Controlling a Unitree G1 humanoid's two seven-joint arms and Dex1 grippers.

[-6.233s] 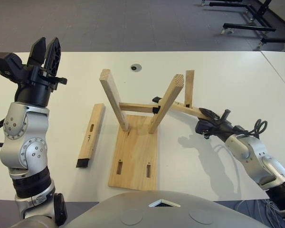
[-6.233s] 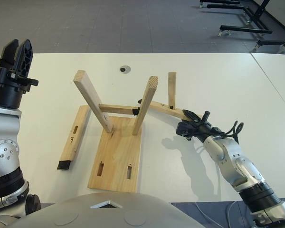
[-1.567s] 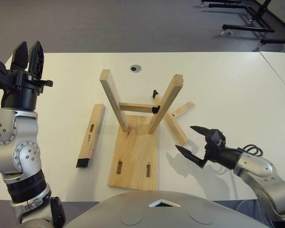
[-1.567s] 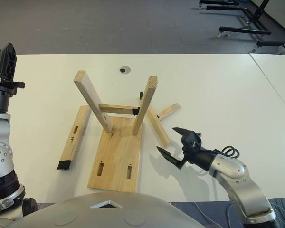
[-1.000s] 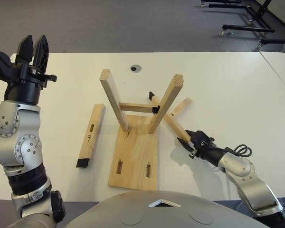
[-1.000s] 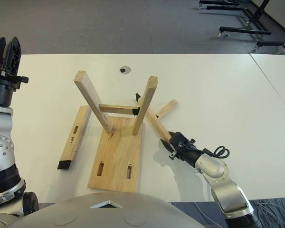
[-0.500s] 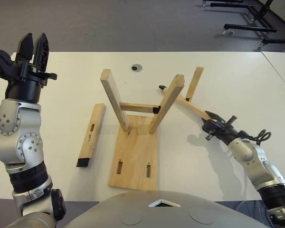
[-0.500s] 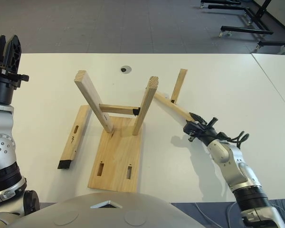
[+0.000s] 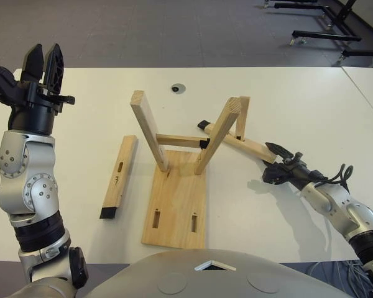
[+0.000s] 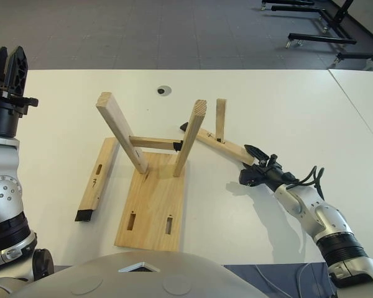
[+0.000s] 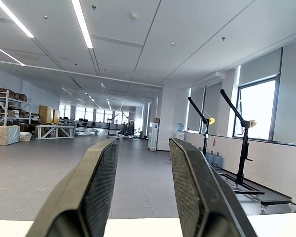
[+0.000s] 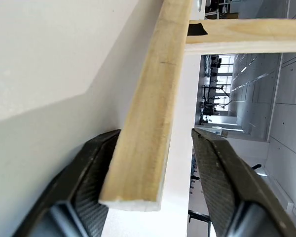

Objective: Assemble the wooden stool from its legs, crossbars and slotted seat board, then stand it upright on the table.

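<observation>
The seat board lies flat on the table. Two legs stand tilted in its far slots, joined by a crossbar. A loose leg lies at the board's 9 o'clock. At its 2 o'clock the right gripper opens around the near end of another leg, whose own crossbar points away toward 12. The left gripper hangs raised at 10 o'clock, fingers released.
</observation>
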